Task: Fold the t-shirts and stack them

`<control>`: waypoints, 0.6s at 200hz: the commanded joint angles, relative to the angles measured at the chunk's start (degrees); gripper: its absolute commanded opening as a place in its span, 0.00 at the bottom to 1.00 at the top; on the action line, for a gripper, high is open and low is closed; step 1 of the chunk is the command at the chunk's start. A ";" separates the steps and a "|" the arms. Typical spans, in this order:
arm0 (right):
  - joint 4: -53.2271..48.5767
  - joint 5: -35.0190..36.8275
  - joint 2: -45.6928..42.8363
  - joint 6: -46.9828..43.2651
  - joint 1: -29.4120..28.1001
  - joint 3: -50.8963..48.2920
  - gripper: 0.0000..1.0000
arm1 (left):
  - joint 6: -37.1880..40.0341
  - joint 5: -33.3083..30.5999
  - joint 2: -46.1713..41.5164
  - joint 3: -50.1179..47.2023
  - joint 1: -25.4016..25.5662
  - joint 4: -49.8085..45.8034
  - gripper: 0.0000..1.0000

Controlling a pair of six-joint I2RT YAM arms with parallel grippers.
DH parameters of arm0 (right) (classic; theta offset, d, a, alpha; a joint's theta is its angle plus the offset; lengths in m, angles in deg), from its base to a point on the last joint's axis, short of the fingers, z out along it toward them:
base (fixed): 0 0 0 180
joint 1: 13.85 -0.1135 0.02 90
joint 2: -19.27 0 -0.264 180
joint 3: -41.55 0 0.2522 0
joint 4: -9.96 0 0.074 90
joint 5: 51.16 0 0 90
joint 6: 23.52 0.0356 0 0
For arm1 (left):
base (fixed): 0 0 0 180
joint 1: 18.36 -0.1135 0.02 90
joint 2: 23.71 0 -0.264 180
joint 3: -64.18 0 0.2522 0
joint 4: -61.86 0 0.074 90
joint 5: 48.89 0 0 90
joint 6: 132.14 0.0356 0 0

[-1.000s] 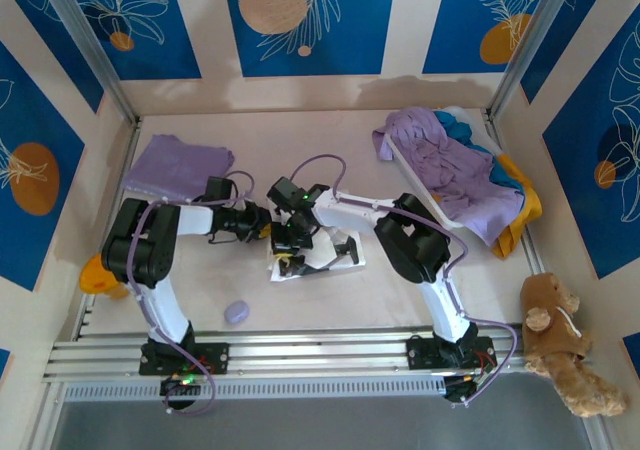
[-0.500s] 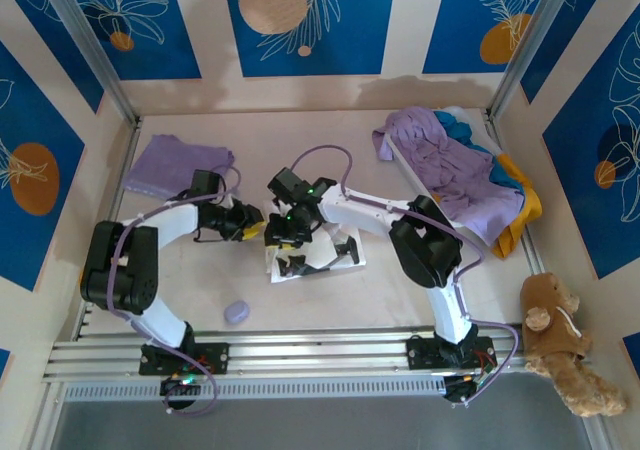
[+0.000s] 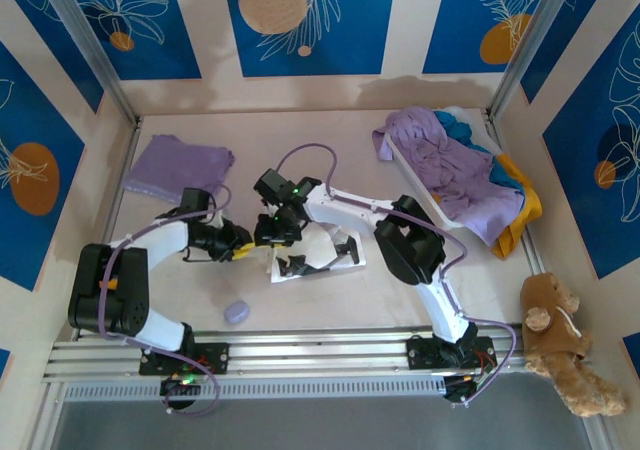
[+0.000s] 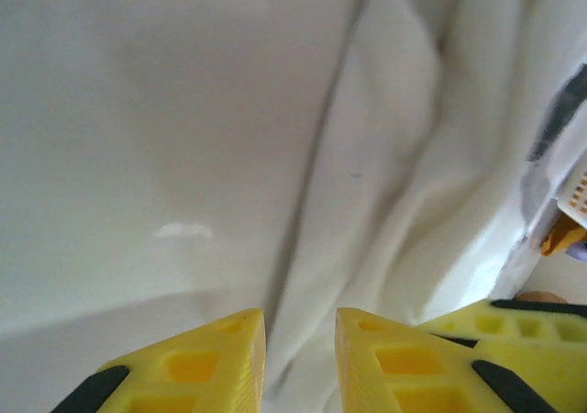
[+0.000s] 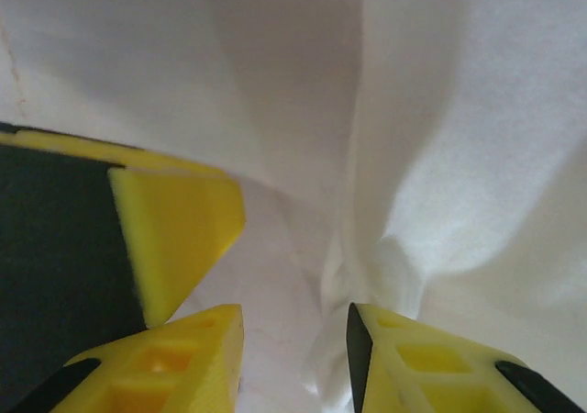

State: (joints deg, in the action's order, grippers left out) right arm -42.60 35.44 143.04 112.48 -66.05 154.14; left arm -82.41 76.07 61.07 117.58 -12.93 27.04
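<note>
The white t-shirt (image 3: 322, 257) with black printed patches lies crumpled at the table's middle. My left gripper (image 3: 243, 244) and right gripper (image 3: 272, 232) meet at its left edge, close together. In the left wrist view the left gripper (image 4: 300, 317) is nearly closed, with a fold of white t-shirt (image 4: 367, 156) running between the fingers. In the right wrist view the right gripper (image 5: 295, 310) is opening at a bunched ridge of white t-shirt (image 5: 440, 156). A folded lavender t-shirt (image 3: 178, 167) lies at the far left. Lavender (image 3: 450, 165), teal (image 3: 466, 130) and yellow-orange (image 3: 527, 210) t-shirts are heaped at the far right.
The heap rests on a white tray (image 3: 425, 192) by the right wall. A small round lavender blob (image 3: 237, 312) lies near the front rail. A brown teddy bear (image 3: 560, 335) sits outside the front right corner. An orange object (image 3: 92, 275) is at the left wall.
The left arm has risen and swung out to the near left, carrying its gripper left and nearer. The right gripper has shifted left. The white shirt's body stays in place.
</note>
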 commanded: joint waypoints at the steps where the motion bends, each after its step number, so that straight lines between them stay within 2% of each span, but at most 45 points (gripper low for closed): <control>1: -2.09 3.67 -1.24 -1.77 -0.90 1.74 0.38 | 3.29 0.11 -2.45 0.16 -1.93 -3.33 0.28; 45: -8.02 8.30 -3.83 -1.79 -1.86 3.26 0.38 | 4.56 1.22 -1.91 0.09 -3.85 -3.50 0.29; 120: -9.87 5.73 1.24 -2.61 -1.49 7.35 0.38 | 5.37 1.53 -1.28 -0.11 -4.28 -3.99 0.32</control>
State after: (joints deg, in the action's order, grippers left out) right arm -50.43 42.50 141.77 111.04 -67.47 158.51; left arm -78.98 76.50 59.34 117.55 -16.34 24.83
